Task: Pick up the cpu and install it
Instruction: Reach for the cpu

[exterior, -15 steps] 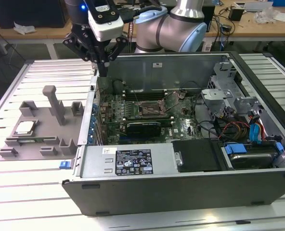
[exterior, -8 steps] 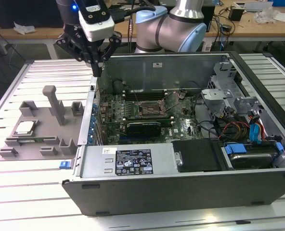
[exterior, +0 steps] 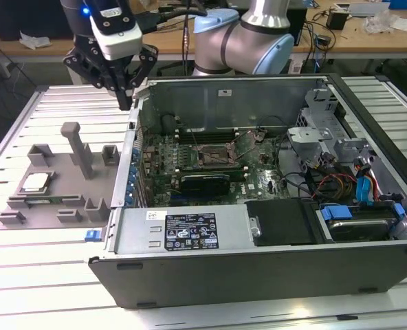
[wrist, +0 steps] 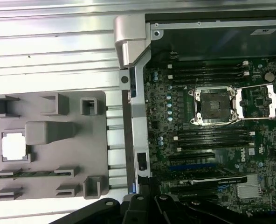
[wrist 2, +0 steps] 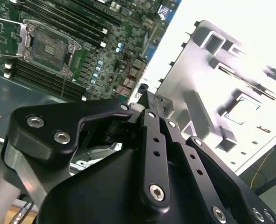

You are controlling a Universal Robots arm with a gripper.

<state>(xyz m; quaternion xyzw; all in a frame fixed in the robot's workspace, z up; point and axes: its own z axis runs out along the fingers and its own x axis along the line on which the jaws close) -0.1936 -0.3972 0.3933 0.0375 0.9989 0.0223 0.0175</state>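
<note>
Black two-finger gripper hangs over the top corner of the open grey metal computer case's side wall, fingers pressed together with nothing between them. Small flat square silver cpu lies in a square pocket of the grey plastic fixture tray, by the tray edge farthest from the case, on the ribbed metal tabletop. From the gripper, the cpu is lower and off toward the exterior view's left, well apart. The empty dark square socket lies the opposite way, inside the case. Chip sides run parallel to the tray edges.
</note>
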